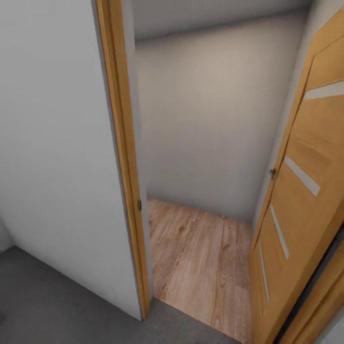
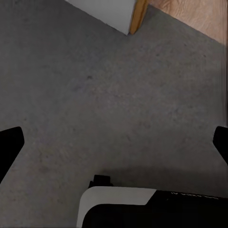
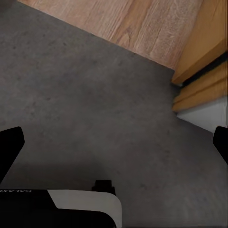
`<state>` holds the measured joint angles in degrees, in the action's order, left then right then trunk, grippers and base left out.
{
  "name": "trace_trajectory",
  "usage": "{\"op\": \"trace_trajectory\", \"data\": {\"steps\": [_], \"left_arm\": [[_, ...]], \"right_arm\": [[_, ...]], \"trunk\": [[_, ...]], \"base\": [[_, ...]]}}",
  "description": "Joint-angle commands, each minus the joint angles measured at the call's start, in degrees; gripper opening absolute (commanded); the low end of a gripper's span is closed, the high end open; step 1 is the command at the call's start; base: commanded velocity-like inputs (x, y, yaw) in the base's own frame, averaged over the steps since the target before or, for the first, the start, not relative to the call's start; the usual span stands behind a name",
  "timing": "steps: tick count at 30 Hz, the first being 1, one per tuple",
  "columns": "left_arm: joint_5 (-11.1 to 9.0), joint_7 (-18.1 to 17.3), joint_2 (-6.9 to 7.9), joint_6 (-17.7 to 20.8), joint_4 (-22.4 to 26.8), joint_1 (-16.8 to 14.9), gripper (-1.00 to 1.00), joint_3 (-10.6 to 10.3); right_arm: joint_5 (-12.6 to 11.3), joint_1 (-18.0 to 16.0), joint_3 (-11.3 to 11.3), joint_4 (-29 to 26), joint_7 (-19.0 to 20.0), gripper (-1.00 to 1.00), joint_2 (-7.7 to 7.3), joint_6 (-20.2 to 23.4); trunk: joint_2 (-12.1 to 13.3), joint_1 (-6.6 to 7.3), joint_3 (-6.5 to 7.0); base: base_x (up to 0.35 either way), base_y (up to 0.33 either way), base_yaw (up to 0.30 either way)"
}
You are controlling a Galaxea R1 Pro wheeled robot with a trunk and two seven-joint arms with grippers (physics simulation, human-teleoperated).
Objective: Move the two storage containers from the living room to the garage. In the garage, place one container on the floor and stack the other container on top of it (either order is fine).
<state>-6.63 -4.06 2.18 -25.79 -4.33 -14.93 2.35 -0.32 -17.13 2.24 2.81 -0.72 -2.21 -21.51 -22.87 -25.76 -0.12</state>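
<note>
The two storage containers are out of view. I face an open doorway from the dark grey speckled concrete floor [image 1: 52,301]. In the left wrist view my left gripper [image 2: 114,142] hangs open over this floor, its black fingers [image 2: 9,147] far apart with nothing between them. My right gripper [image 3: 114,142] is likewise open over the grey floor [image 3: 95,95], close to the threshold where light wood planks [image 3: 137,23] begin.
A wooden door frame [image 1: 126,167] edges a white wall [image 1: 57,143] at the left. An open wooden door [image 1: 306,200] with pale strips stands at the right. Beyond the doorway lies a short stretch of plank floor [image 1: 200,258], ending at a pale wall [image 1: 210,119].
</note>
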Motion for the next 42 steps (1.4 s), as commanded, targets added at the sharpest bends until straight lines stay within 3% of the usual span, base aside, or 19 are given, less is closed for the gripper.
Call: {"op": "trace_trajectory", "data": {"steps": [1, 34, 42], "left_arm": [[-0.5, -0.4, 0.02, -0.3, -0.2, -0.1, 1.00, 0.2], [-0.5, -0.9, 0.16, -0.3, -0.2, -0.1, 1.00, 0.2], [-0.5, -0.7, 0.50, -0.2, -0.2, -0.1, 1.00, 0.2]], "right_arm": [[0.0, -0.1, 0.2, 0.3, -0.1, 1.00, 0.01, -0.4], [0.1, -0.1, 0.3, 0.3, -0.1, 1.00, -0.02, -0.4], [0.1, -0.1, 0.3, 0.2, -0.1, 1.00, -0.05, -0.4]], "trunk": [[0.0, -0.02, -0.02], [0.0, -0.02, -0.02], [0.0, -0.02, -0.02]], "base": [[0.000, 0.000, -0.277], [0.000, 0.000, -0.275], [0.168, 0.098, -0.251]]}}
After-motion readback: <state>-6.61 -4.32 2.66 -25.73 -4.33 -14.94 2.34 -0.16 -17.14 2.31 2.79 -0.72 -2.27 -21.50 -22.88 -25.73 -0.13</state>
